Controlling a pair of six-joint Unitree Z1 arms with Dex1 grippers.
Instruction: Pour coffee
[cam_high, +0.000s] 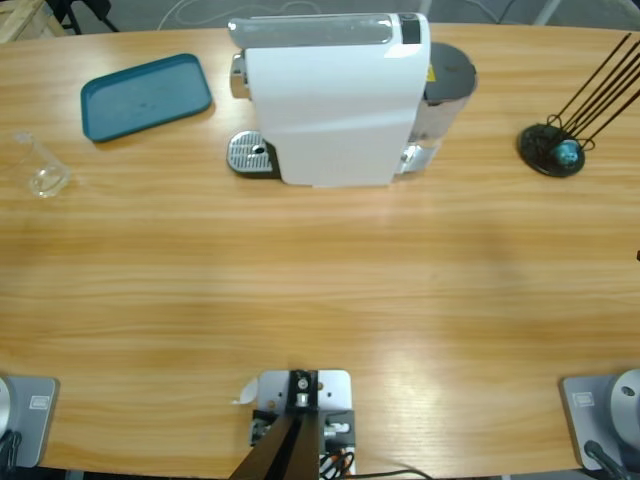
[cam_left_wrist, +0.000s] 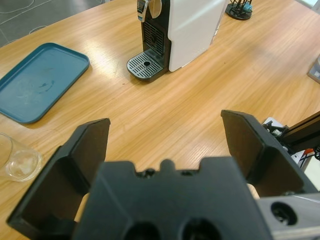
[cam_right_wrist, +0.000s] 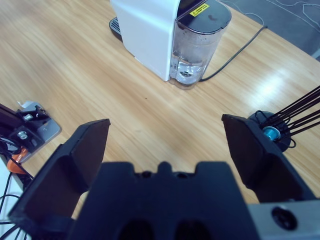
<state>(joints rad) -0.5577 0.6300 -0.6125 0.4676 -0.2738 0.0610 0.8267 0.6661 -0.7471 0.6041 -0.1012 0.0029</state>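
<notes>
A white coffee machine (cam_high: 335, 100) stands at the back middle of the table, with its metal drip grate (cam_high: 250, 155) at its left end. A small clear glass (cam_high: 45, 178) sits far left, near the table's edge; it also shows at the lower left in the left wrist view (cam_left_wrist: 15, 160) and looks empty. No coffee is in view. My left gripper (cam_left_wrist: 165, 130) hangs open above bare table, facing the grate (cam_left_wrist: 145, 67). My right gripper (cam_right_wrist: 165, 125) is open too, facing the machine's water tank (cam_right_wrist: 197, 45). Neither arm shows in the high view.
A teal tray (cam_high: 145, 97) lies at the back left, between the glass and the machine. A black capsule stand (cam_high: 552, 150) with long rods and a blue capsule sits at the back right. A dark cable (cam_right_wrist: 235, 52) runs from behind the tank.
</notes>
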